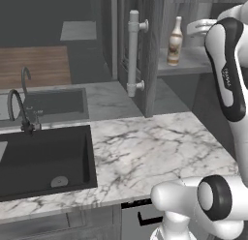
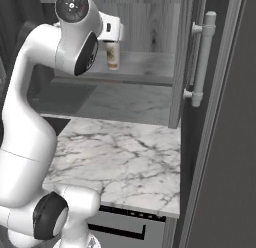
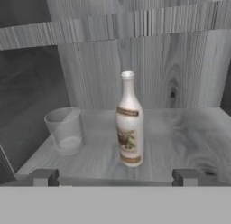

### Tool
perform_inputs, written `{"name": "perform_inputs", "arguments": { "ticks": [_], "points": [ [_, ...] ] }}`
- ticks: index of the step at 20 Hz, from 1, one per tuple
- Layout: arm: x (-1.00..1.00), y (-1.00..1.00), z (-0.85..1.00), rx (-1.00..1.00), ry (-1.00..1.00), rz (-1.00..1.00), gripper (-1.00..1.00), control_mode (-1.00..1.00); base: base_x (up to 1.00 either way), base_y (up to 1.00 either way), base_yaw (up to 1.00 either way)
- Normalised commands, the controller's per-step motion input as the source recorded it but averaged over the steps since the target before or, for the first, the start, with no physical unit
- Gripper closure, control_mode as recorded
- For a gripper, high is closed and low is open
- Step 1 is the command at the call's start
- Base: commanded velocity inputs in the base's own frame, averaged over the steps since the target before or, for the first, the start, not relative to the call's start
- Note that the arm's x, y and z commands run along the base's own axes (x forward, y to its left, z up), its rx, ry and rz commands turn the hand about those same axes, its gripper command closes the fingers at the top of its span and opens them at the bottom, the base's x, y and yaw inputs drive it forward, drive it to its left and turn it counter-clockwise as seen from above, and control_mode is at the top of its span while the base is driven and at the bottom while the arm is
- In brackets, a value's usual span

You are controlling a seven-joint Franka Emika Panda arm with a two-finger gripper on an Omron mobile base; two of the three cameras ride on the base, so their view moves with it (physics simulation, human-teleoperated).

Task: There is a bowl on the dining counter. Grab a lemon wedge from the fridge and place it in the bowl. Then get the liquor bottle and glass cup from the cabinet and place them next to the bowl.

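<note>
Your liquor bottle (image 3: 130, 123) stands upright on the grey shelf (image 3: 180, 137) inside the cabinet (image 1: 154, 50), roughly mid-shelf, label facing the hand camera. Glass cup (image 3: 65, 129) sits just beside it on the hand view's left, upright, apart from the bottle, not touching. Wood-grain back wall behind both.

Your gripper (image 3: 115, 177) is at the shelf's front edge, pointed at the bottle. Fingers (image 3: 44, 177) spread wide apart, nothing between them, bottle framed in the gap but further back, no contact.

Left base view: bottle visible on the shelf past the open cabinet door with its pale bar handle (image 1: 133, 52); arm reaches up at right. Right base view: bottle partly hidden behind the arm's wrist, cup not clear there.

Below the cabinet you've got a white marble worktop (image 1: 145, 152) with a dark sink (image 1: 43, 159) and black faucet (image 1: 19, 111) at left. A second pale handle (image 2: 202, 59) sits on the door at right in the right base view.
</note>
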Motion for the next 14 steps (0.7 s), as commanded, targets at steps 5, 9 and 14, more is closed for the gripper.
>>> {"name": "perform_inputs", "arguments": {
  "ticks": [5,9,14],
  "points": [
    [0.23,0.0,0.08,-0.07,0.02,0.0,-1.0,-1.0,0.0,0.0,0.0],
    [0.32,0.0,0.05,-0.05,-0.01,0.0,-1.0,-1.0,0.0,0.0,0.0],
    [0.43,0.0,0.0,-0.01,0.0,0.0,-1.0,-1.0,0.0,0.0,0.0]
  ]
}}
